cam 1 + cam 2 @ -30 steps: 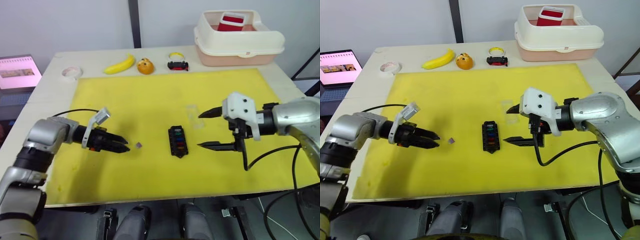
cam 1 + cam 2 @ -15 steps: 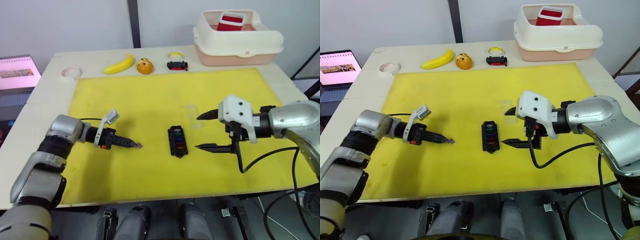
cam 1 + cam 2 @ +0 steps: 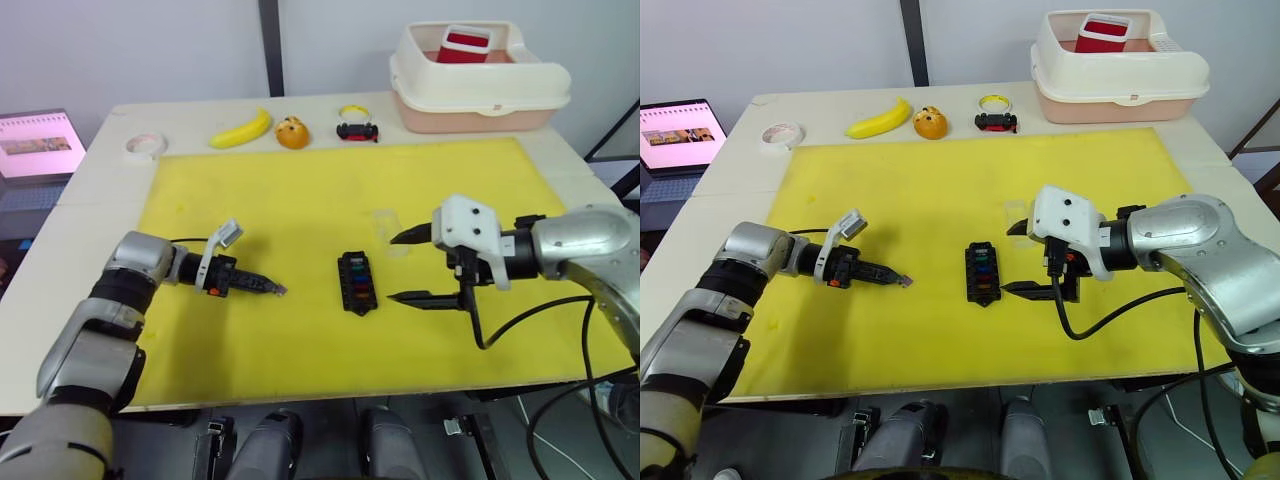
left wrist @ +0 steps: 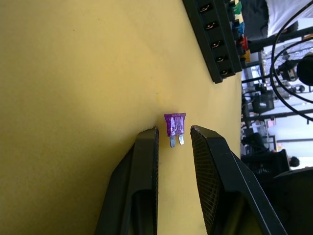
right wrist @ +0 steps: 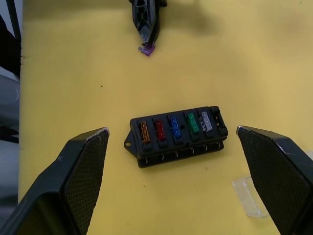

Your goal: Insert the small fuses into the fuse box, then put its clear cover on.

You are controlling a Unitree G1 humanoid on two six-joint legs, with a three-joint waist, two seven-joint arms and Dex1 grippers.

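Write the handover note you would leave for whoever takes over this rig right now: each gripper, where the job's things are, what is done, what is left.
Left gripper: fingers slightly apart around the purple fuse, which lies on the yellow mat; not clamped yet.
Right gripper: wide open, empty, hovering just right of the fuse box.
Done: orange, red, blue, green and grey fuses sit in the box; one end slot looks empty.
Clear cover: flat on the mat beside the box, off.
Left: grip the purple fuse, seat it in the empty slot, then fit the cover.

Bright even light, soft shadows, sharp.
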